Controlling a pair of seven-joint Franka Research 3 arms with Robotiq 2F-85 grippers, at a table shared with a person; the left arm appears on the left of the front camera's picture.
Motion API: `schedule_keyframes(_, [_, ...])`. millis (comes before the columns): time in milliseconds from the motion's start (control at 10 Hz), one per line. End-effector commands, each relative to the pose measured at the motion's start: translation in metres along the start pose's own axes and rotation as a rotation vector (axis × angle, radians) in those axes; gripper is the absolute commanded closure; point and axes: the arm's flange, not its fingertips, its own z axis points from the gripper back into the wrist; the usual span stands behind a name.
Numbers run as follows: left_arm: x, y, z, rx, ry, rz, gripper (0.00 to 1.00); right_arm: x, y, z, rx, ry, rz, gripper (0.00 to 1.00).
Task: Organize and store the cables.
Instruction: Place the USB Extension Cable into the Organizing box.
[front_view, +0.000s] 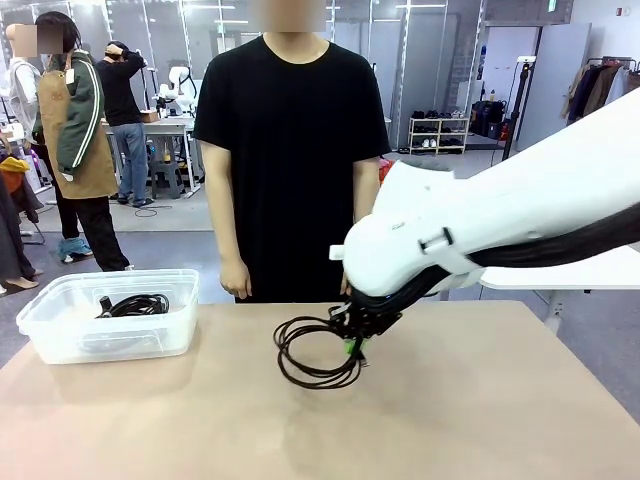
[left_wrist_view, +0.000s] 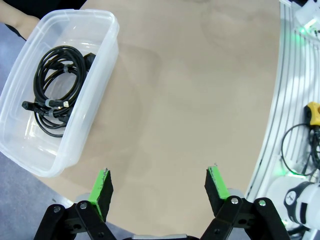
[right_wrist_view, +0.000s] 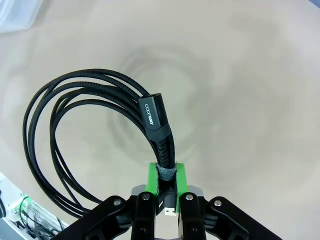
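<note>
A coiled black cable (front_view: 312, 352) hangs just over the middle of the table, held at its right edge by my right gripper (front_view: 354, 346), which is shut on it. In the right wrist view the green pads (right_wrist_view: 151, 179) pinch the banded part of the cable coil (right_wrist_view: 85, 130), with a black plug (right_wrist_view: 155, 116) sticking out above them. A second coiled cable (left_wrist_view: 56, 87) lies inside the clear plastic bin (left_wrist_view: 98, 85), also seen as a cable (front_view: 137, 304) in the bin (front_view: 60, 330) at the table's left. My left gripper (left_wrist_view: 159, 187) stands open above bare table beside the bin.
A person in a black shirt (front_view: 290, 150) stands at the far side of the table, hands down. The table's rounded edge (left_wrist_view: 267, 125) and robot base parts lie to the right in the left wrist view. Other people stand far back left.
</note>
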Motion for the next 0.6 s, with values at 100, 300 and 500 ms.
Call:
schedule_keyframes(100, [0.001,0.002,-0.001,0.002,-0.014,0.008,0.06,0.024,0.033,-0.045,-0.008,0.054,0.101,0.92])
schedule_keyframes(300, [0.001,0.002,-0.001,0.002,-0.014,0.008,0.06,0.021,0.045,-0.063,-0.025,0.108,0.136,0.92])
schedule_keyframes(500, [0.001,0.002,-0.001,0.002,-0.014,0.008,0.06,0.019,0.047,-0.071,-0.026,0.13,0.146,0.92])
